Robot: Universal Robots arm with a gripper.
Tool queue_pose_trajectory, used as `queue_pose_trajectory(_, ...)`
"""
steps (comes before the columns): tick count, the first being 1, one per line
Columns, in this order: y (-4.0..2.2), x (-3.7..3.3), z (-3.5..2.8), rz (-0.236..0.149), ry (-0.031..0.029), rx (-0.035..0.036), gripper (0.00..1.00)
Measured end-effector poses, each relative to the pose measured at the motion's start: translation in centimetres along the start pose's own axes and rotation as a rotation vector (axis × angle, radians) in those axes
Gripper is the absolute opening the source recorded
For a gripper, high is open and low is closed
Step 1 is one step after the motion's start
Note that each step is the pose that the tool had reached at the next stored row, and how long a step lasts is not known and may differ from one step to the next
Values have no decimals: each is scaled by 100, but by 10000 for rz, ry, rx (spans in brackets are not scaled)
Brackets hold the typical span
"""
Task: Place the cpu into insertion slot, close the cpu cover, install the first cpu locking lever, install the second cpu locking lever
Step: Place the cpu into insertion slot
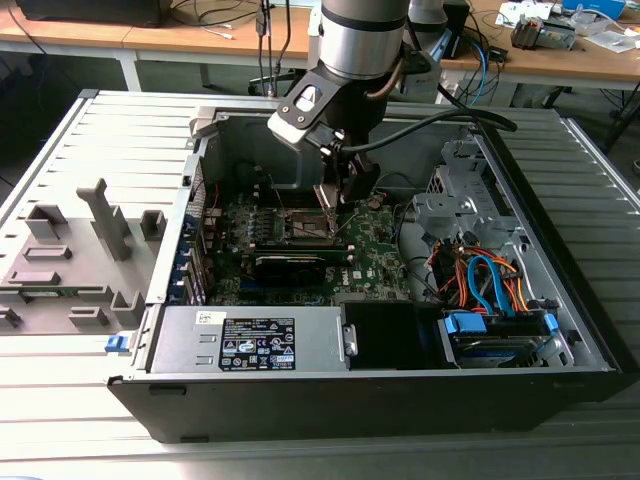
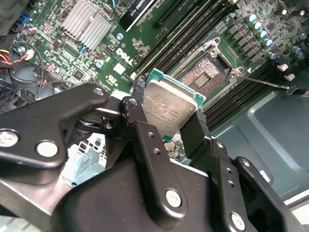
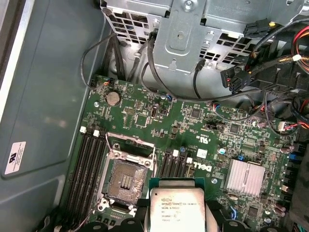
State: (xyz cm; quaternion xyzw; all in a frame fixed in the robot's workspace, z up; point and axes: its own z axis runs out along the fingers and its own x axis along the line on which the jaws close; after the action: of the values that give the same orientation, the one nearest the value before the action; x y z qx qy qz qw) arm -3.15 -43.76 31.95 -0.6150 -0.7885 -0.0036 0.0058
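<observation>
The gripper point(image 2: 165, 122) is clamping the cpu point(image 2: 170, 107) by two opposite edges and holding it above the green motherboard point(image 3: 159, 121). In the exterior view this is happening in the upper centre of the frame, inside the open computer case point(image 1: 400, 400). The insertion slot point(image 3: 124, 181) is lying uncovered just beside the chip, not yet under it. Doing this step well likely means keeping the chip level, squaring its edges to the socket rim, and setting it straight down without dragging across the contacts.
</observation>
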Motion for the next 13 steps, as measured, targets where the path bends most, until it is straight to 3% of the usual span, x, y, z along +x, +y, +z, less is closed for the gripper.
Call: queue_pose_trajectory(13, 0, 0, 4, 381, -11, -2, 55)
